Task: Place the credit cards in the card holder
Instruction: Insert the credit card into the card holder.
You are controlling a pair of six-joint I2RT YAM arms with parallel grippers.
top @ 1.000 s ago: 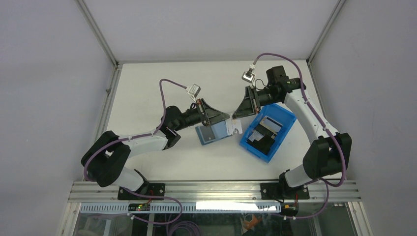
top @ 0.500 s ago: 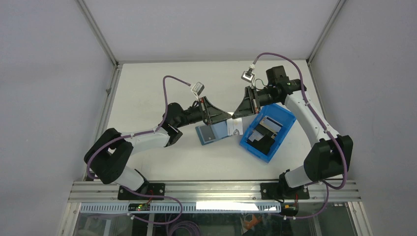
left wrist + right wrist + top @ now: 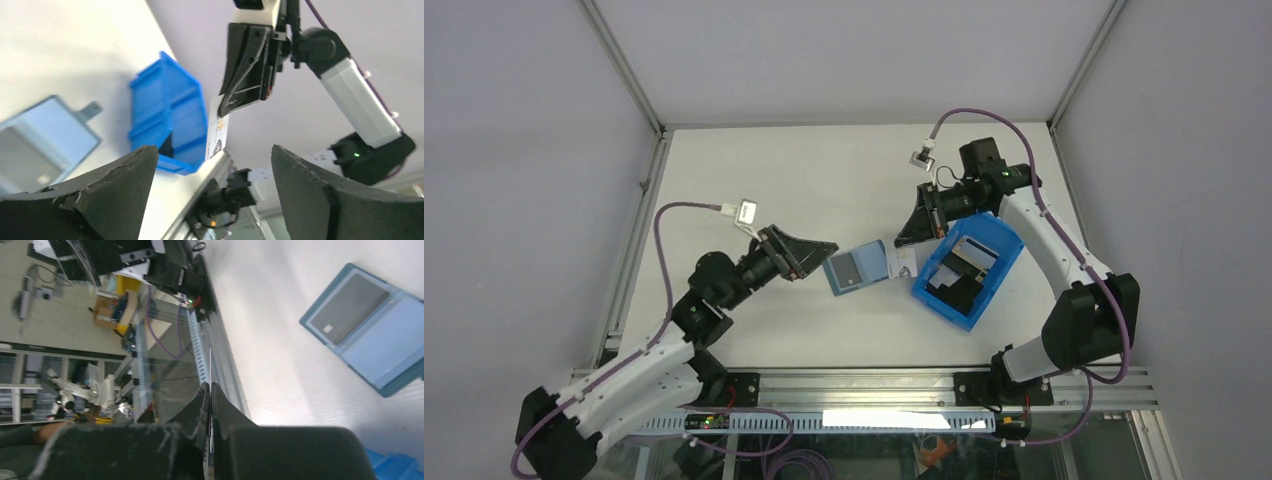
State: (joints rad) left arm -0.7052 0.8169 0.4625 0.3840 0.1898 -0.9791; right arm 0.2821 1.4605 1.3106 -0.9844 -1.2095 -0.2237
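The teal-blue card holder (image 3: 856, 270) lies open on the table, its grey pocket (image 3: 350, 307) facing up. A white credit card (image 3: 904, 262) hangs on edge just right of the holder, and my right gripper (image 3: 902, 240) is shut on its top. In the right wrist view that card (image 3: 210, 367) shows only as a thin white line between the closed fingers. My left gripper (image 3: 824, 250) stands open and empty, a little left of the holder. From the left wrist I see the card (image 3: 219, 132) beneath the right gripper (image 3: 245, 85). More credit cards, pale (image 3: 969, 252) and dark (image 3: 959, 290), lie in the bin.
A bright-blue plastic bin (image 3: 999, 262) sits right of the holder, close under the right arm. The table's metal front rail (image 3: 854, 385) runs along the near edge. White walls enclose the back and sides.
The left gripper opened, let go of the white card and drew back to the left and down. The right gripper closed on the card and now holds it alone.
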